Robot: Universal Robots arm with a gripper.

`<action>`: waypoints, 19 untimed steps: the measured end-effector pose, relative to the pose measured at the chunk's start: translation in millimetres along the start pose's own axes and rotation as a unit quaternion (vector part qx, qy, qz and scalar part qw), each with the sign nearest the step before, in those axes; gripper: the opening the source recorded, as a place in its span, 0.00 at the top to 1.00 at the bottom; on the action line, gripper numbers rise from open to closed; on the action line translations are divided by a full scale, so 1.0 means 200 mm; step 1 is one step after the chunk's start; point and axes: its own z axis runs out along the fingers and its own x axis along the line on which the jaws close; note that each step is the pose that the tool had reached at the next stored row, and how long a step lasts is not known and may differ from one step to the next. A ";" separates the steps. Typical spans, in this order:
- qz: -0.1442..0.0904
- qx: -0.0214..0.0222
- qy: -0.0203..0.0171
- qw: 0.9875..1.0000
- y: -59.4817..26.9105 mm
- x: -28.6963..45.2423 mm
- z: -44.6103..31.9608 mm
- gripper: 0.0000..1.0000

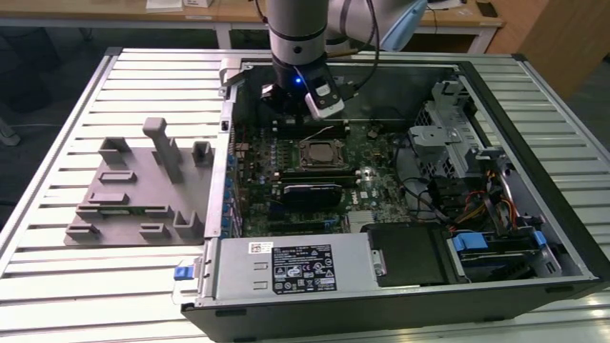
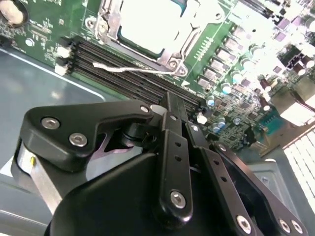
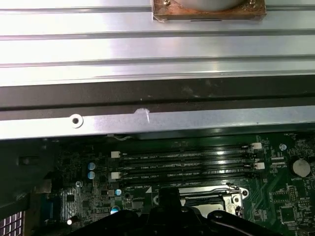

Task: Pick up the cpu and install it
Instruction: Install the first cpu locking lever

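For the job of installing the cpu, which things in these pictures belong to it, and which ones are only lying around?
Belong to the job: the cpu, seated in the socket; the end effector, above the motherboard near it.
Only lying about: the grey holder blocks on the table; the power supply; the memory slots; the drive cage.

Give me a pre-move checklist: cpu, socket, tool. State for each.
1. The cpu lies inside the socket frame: ok.
2. cpu flat and square in the frame: cannot tell, since its far side runs out of the second wrist view.
3. Socket lever latched: not ok. The wire lies out over the memory slots, off the frame.
4. The tool is off the cpu: ok. It stands over the memory slots beside the socket.
5. Tool carrying anything: no.
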 end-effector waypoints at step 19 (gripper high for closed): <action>0.027 0.010 -0.033 0.999 -0.005 -0.012 0.031 0.89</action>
